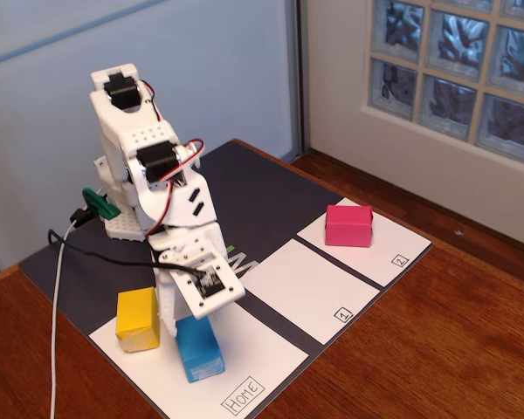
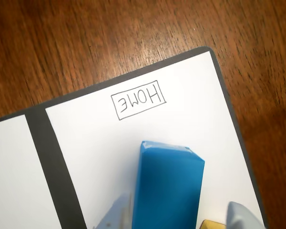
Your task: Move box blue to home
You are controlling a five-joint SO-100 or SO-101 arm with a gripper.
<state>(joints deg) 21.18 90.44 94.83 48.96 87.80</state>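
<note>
The blue box [image 1: 199, 349] lies on the large white home sheet [image 1: 266, 353], beside the boxed "HOME" label [image 1: 243, 394]. My gripper [image 1: 190, 316] stands directly over the box's far end, jaws straddling it. In the wrist view the blue box [image 2: 169, 186] fills the lower middle on the home sheet [image 2: 190, 114]. The left fingertip [image 2: 115, 215] sits against the box's left side. The right fingertip [image 2: 244, 217] stands apart from its right side, so my gripper [image 2: 178, 220] looks open around the box.
A yellow block [image 1: 138, 319] sits on the home sheet just left of the gripper, and shows in the wrist view [image 2: 213, 224]. A pink block [image 1: 348, 225] stands on sheet 2 [image 1: 393, 253]. Sheet 1 [image 1: 306, 288] is bare. A dark mat [image 1: 262, 188] lies under the sheets.
</note>
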